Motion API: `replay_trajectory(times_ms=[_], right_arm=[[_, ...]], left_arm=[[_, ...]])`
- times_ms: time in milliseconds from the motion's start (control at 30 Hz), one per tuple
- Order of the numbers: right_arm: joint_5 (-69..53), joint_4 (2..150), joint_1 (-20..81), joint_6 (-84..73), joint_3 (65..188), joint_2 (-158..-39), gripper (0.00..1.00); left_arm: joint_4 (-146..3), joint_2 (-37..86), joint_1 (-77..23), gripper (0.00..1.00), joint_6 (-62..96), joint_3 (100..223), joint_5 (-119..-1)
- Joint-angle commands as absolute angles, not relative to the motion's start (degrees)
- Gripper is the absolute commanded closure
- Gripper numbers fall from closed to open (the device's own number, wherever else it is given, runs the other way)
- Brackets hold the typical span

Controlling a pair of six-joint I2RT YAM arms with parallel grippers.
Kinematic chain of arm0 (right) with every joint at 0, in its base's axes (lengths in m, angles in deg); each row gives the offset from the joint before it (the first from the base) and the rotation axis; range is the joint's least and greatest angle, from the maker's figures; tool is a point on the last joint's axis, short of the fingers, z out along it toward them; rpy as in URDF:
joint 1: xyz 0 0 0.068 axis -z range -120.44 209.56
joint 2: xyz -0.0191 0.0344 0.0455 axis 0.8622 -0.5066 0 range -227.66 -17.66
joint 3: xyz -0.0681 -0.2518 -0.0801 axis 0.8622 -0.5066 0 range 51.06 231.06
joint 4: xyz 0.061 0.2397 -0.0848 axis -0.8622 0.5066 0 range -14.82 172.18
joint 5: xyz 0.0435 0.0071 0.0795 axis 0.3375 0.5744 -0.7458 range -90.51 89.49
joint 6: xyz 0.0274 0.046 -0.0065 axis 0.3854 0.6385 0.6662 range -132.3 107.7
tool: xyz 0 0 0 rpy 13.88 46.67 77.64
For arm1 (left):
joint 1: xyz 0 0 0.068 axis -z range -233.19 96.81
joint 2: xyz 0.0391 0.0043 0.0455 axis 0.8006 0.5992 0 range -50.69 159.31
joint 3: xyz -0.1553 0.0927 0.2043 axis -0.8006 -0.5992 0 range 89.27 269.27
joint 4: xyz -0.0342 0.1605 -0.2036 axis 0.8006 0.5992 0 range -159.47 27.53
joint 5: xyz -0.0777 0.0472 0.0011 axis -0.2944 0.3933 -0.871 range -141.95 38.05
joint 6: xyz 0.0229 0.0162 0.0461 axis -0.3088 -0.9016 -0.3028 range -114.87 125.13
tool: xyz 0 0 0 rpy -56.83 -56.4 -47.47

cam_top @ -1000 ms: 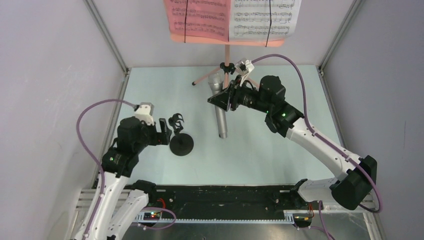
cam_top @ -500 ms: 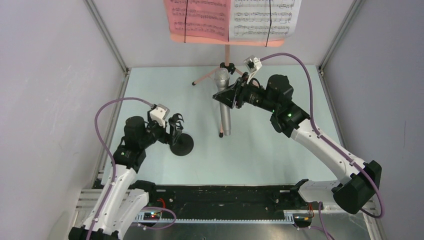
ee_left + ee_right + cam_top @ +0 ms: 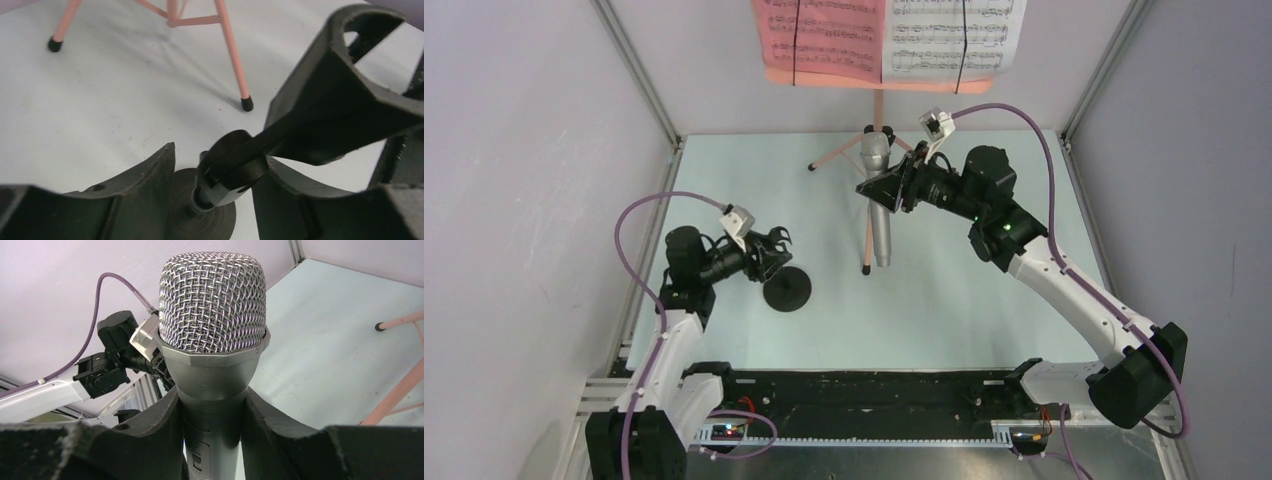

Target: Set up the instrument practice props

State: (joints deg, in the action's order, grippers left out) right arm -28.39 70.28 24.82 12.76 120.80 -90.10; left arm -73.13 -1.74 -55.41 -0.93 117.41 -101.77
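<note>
The small black mic stand [image 3: 786, 288] sits on its round base at the left, its clip [image 3: 776, 240] tilted up. My left gripper [image 3: 767, 262] straddles the stand's upper joint [image 3: 232, 167]. It is open: the right finger touches the joint and the left finger [image 3: 150, 175] stands apart from it. My right gripper [image 3: 888, 190] is shut on the grey microphone [image 3: 880, 225] just below its mesh head [image 3: 212, 305], and the tail hangs down toward the table. The salmon-pink music stand [image 3: 877, 110] stands at the back, carrying a pink page [image 3: 824, 30] and a white page [image 3: 954, 30].
The music stand's tripod legs [image 3: 232, 55] spread over the back of the table, close behind the microphone and to the right in the right wrist view [image 3: 400, 385]. Grey walls and metal frame posts [image 3: 639, 75] enclose the table. Purple cables loop above both wrists.
My left gripper has reached forward around the mic stand's stem and its jaws have narrowed. My right arm has moved the microphone, still hanging nearly upright, a little farther back.
</note>
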Motion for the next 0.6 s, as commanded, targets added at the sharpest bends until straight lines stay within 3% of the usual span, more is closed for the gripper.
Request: replay_trajectory(times_ms=[0, 400, 567], right_arm=[[-29.49, 67.32, 25.33, 13.60, 121.04, -88.64, 1.00], [-30.66, 64.79, 26.14, 14.91, 121.04, -89.81, 1.00], [-30.68, 63.29, 26.08, 15.93, 121.03, -89.55, 1.00]], left_arm=[[-76.58, 0.40, -56.01, 0.45, -1.79, 118.65, -112.50], [-76.58, -0.31, -55.91, 0.97, -2.73, 118.95, -110.35], [-76.47, -2.74, -52.92, 1.00, -1.42, 120.80, -104.01]])
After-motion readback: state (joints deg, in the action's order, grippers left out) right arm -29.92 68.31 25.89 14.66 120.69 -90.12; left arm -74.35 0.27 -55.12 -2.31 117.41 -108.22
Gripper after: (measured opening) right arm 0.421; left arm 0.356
